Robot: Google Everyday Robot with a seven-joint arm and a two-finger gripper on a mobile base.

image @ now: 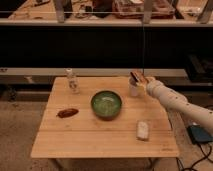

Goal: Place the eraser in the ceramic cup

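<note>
In the single camera view, a light wooden tabletop (90,140) carried two open containers. The round green bowl (106,104) sat near the middle of the tabletop, and its inside showed only a mottled green surface with no separate object that could be made out. The small whitish cylindrical ceramic cup (134,89) stood upright toward the far right of the tabletop, apart from the bowl; whether anything lay inside it could not be told. A small clear bottle (73,80) stood upright near the far left edge. A reddish-brown oval lump (67,112) lay on the left side, and a whitish rounded block (143,130) lay near the front right, both well apart from the cup.

The white segmented arm (177,103) reached in from the right edge of the view, slanting up and leftward over the right side of the tabletop. The claw (140,78) hung just above the rim of the ceramic cup, its fingers pressed together on the flat dark-edged eraser (135,76), which was held tilted directly over the cup's mouth, its lower end close to the rim.
</note>
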